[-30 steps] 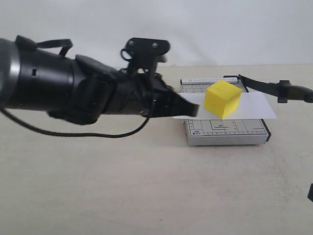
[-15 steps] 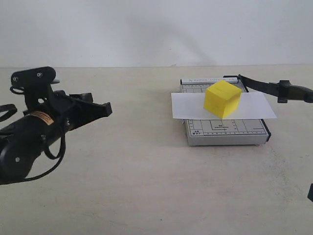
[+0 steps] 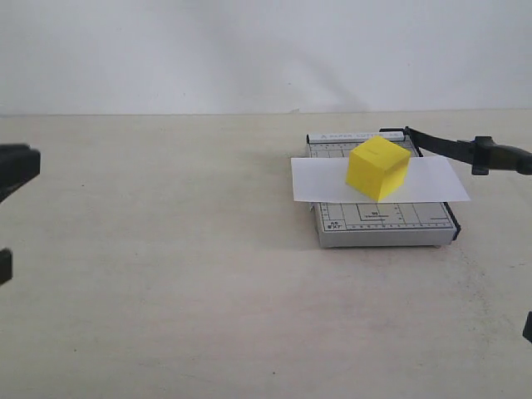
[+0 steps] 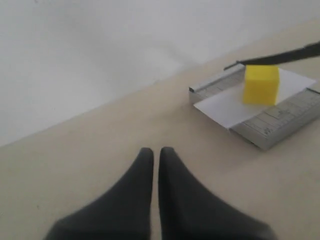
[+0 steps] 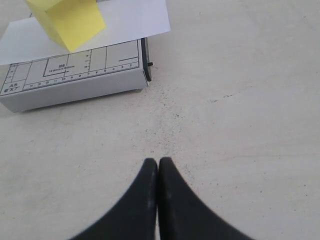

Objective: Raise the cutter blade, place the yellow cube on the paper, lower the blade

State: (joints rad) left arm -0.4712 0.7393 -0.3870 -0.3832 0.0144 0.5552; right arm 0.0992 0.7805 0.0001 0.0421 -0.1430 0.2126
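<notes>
Yellow cube [image 3: 378, 169]: smooth and matt, plastic-looking, colour even on each face. Paper [image 3: 432, 184]: plain white sheet, flat, no sheen. Cutter board [image 3: 382, 223]: grey, smooth, printed grid lines, dull side wall; metal or plastic, cannot tell. Cutter blade [image 3: 449, 148]: black, matt. Table [image 3: 191, 266]: pale beige, matt, finely speckled and scuffed. Left gripper [image 4: 156, 151] and right gripper [image 5: 158, 161]: black, smooth, matt fingers.

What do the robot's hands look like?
Both look alike. The left gripper and right gripper each have two smooth black fingers, wide at the base and narrowing to thin pointed tips. No cables, stickers or writing show on them.
</notes>
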